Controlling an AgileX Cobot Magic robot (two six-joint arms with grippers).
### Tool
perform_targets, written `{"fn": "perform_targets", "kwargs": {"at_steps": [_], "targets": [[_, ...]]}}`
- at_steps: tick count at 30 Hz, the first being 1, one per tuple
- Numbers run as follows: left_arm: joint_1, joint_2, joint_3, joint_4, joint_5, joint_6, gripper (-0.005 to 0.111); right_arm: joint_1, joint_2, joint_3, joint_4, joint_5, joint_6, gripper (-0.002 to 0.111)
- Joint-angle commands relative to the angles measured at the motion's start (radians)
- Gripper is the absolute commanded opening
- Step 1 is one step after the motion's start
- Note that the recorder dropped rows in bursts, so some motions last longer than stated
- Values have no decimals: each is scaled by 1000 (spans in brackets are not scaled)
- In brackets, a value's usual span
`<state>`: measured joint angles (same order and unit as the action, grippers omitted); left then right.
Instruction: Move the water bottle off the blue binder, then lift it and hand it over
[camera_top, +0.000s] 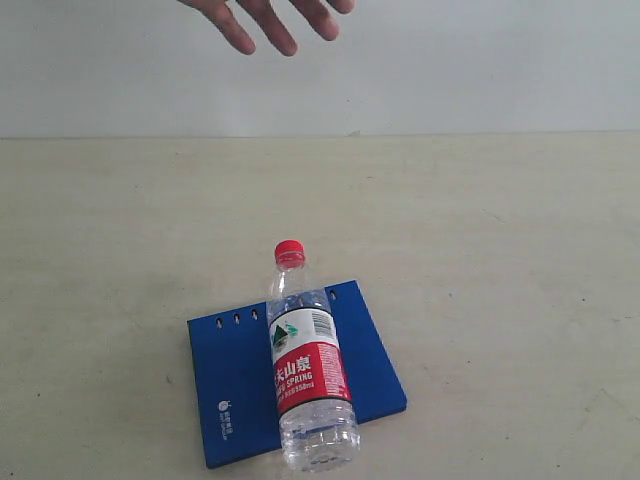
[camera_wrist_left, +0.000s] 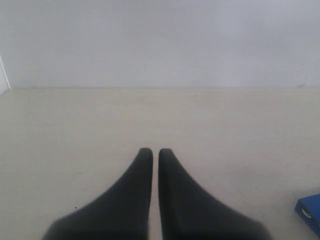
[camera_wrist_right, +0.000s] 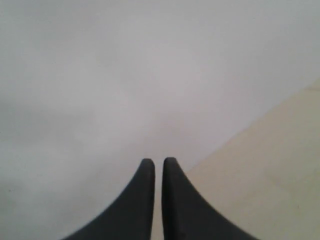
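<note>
Though the left gripper (camera_wrist_left: 151, 152) and right gripper (camera_wrist_right: 155, 162) are both closed on nothing, only the left's view catches the blue binder (camera_wrist_left: 310, 213), so it seems nearer. The water bottle (camera_top: 305, 360) lies across the binder, long axis near-to-far in the exterior view.

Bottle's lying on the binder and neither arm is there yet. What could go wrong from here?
1. The water bottle lies on its side across the blue binder; a push could roll it away or drag the binder along.
2. The left gripper and right gripper are both shut, so either would likely bump the bottle unless opened first.
3. A person's hand hangs over the table's far side; reaching up risks contact.
</note>
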<state>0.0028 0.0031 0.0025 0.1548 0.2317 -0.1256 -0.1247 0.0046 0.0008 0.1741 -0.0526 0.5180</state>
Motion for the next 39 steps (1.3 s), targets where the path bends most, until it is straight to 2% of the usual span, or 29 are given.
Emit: {"fn": "perform_targets", "kwargs": {"at_steps": [1, 5, 6, 7, 9, 11, 14, 17, 21, 26, 29, 31, 36, 39], "targets": [[-4, -3, -3, -2, -8, 4, 4, 69, -5, -1, -2, 127, 110, 1], [-4, -3, -3, -2, -8, 4, 4, 232, -5, -1, 237, 358, 95, 1], [-4, -3, -3, -2, -8, 4, 4, 314, -5, -1, 310, 375, 6, 1], [-4, -3, -3, -2, -8, 4, 4, 345, -5, -1, 339, 363, -38, 1], [-4, -3, -3, -2, -8, 4, 4, 485, 34, -1, 433, 312, -164, 1], [-4, -3, -3, -2, -8, 4, 4, 590, 99, -4, 431, 294, -226, 1], [-4, -3, -3, -2, -8, 4, 4, 703, 258, -68, 429, 251, -291, 1], [-4, -3, -3, -2, -8, 4, 4, 776, 522, -158, 423, 166, -468, 1], [-4, -3, -3, -2, -8, 4, 4, 785, 760, -216, 421, -4, -759, 1], [-4, -3, -3, -2, -8, 4, 4, 785, 988, -251, 408, -235, -998, 1], [-4, -3, -3, -2, -8, 4, 4, 785, 1088, -289, 408, -263, -1003, 5], [-4, -3, -3, -2, -8, 4, 4, 785, 1161, -319, 408, -256, -979, 14], [-4, -3, -3, -2, -8, 4, 4, 785, 1319, -440, 408, -256, -841, 55], [-4, -3, -3, -2, -8, 4, 4, 785, 1382, -524, 399, -246, -735, 64]]}}
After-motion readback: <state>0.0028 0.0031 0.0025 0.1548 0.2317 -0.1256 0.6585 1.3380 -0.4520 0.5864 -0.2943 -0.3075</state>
